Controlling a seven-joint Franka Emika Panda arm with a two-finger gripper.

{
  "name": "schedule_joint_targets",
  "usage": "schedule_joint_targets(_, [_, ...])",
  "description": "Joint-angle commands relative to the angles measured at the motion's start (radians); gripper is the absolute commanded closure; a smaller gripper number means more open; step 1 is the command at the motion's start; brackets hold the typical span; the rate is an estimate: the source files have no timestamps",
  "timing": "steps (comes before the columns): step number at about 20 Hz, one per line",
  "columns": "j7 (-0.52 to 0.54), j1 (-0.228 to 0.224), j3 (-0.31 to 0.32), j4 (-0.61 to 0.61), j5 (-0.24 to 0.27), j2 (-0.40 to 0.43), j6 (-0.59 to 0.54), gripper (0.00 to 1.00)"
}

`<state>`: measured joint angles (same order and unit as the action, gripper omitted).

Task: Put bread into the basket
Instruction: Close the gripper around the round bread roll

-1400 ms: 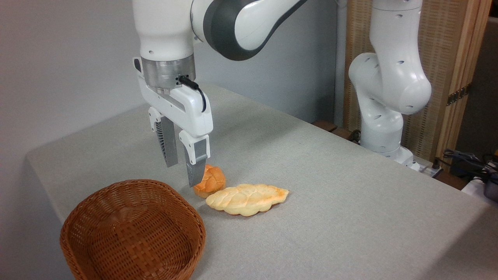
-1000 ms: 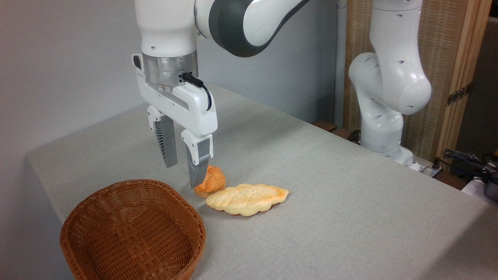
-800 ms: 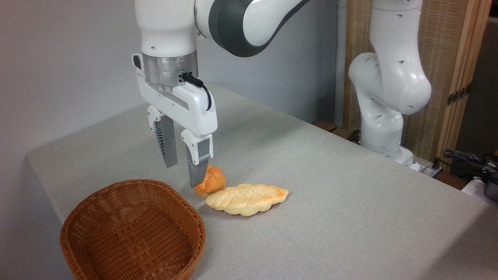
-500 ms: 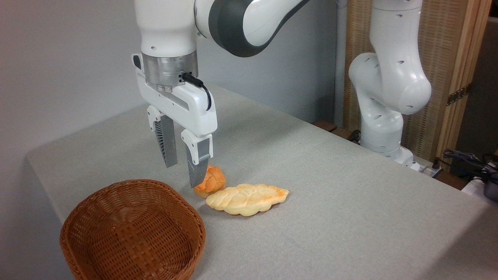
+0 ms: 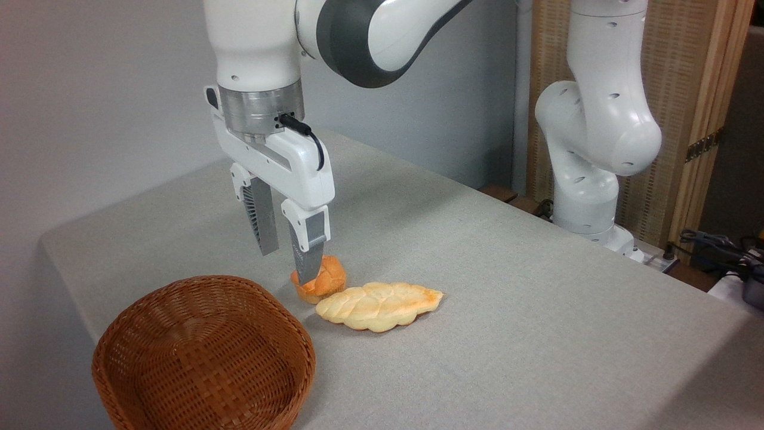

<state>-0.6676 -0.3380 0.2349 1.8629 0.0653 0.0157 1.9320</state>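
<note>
End effector (image 5: pixel 287 264) hangs open and empty left of the middle, both fingers still higher than the bread (image 5: pixel 320 279). Closest to us, at the lower left, the basket (image 5: pixel 203 352) sits empty by the worktop (image 5: pixel 537 334) edge. The bread looks light and squishy, so pinch its round sides gently; the long loaf (image 5: pixel 378 306) lies just beside it, but farther back is lots of room.

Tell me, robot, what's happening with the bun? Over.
Gripper open, empty, above bun. Bun on table, outside basket. Loaf touching bun, not blocking.
</note>
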Motion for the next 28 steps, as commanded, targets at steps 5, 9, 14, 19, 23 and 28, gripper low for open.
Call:
schedule_joint_targets(5, [-0.003,-0.022,-0.014,0.004,0.021,-0.013,-0.111,0.0])
schedule_joint_targets(9, [-0.004,-0.03,-0.037,0.057,0.021,-0.006,-0.099,0.0])
schedule_joint_targets(14, [-0.006,-0.09,-0.042,0.122,0.021,-0.01,-0.062,0.0])
schedule_joint_targets(19, [-0.006,-0.113,-0.042,0.137,0.019,-0.04,-0.025,0.0])
schedule_joint_targets(23, [-0.003,-0.118,-0.043,0.137,0.013,-0.077,0.012,0.0])
schedule_joint_targets(28, [-0.003,-0.127,-0.049,0.137,0.005,-0.1,0.015,0.0])
